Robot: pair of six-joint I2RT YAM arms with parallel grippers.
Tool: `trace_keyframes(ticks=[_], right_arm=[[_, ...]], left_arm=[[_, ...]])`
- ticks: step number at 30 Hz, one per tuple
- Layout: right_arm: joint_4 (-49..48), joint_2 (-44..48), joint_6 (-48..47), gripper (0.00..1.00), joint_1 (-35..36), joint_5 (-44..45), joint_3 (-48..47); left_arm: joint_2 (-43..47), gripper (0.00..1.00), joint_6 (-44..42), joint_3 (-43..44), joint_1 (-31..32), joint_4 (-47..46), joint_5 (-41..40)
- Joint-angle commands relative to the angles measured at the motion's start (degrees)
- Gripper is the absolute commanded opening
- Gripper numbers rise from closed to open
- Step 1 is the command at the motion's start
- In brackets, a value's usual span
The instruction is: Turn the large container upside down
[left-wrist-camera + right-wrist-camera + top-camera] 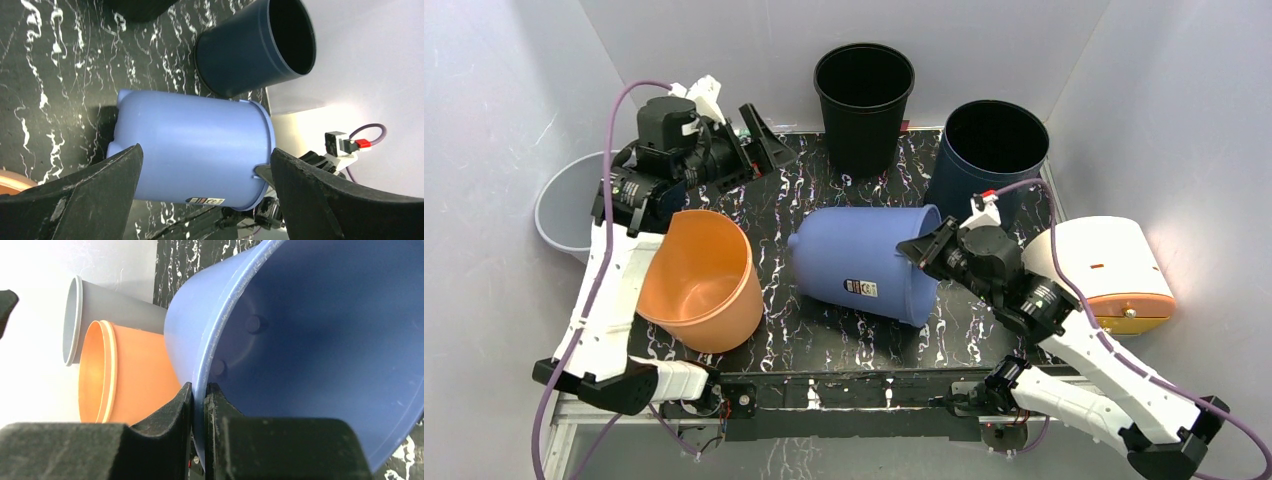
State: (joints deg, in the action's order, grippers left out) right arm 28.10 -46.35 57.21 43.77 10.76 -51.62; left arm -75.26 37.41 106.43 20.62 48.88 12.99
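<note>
The large light-blue container (859, 262) lies on its side in the middle of the black marbled table (784, 330), mouth to the right, base to the left. My right gripper (921, 250) is shut on its rim, one finger inside and one outside, seen close in the right wrist view (199, 405) with the container's inside (325, 340) filling that view. My left gripper (764, 150) is open and empty, raised at the back left, apart from the container. In the left wrist view its fingers (90, 195) frame the container (195, 145) from a distance.
An orange container (699, 280) stands upright at the left front, beside a grey bin (564, 205) off the table's left edge. A black bin (864, 95) and a dark navy bin (989, 150) stand at the back. A white and orange bin (1114, 265) lies at the right.
</note>
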Motion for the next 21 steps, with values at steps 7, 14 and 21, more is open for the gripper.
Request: trace_keyframes(ticks=[7,14,21], right_arm=[[13.26,4.44,2.28,0.39,0.08,0.77,2.42],[21.08,1.45,-0.96,0.63,0.07,6.12,-4.13],[24.36,1.79,-1.48,0.64,0.05,10.80,-8.49]], left_arm=[[1.07,0.98,0.60,-13.39,-0.14,-5.68,10.49],[-2.52,0.98,-2.10,-16.10,-0.14,-2.90,12.13],[-4.70,0.98,-2.90,-20.88,-0.10,-3.58,12.67]])
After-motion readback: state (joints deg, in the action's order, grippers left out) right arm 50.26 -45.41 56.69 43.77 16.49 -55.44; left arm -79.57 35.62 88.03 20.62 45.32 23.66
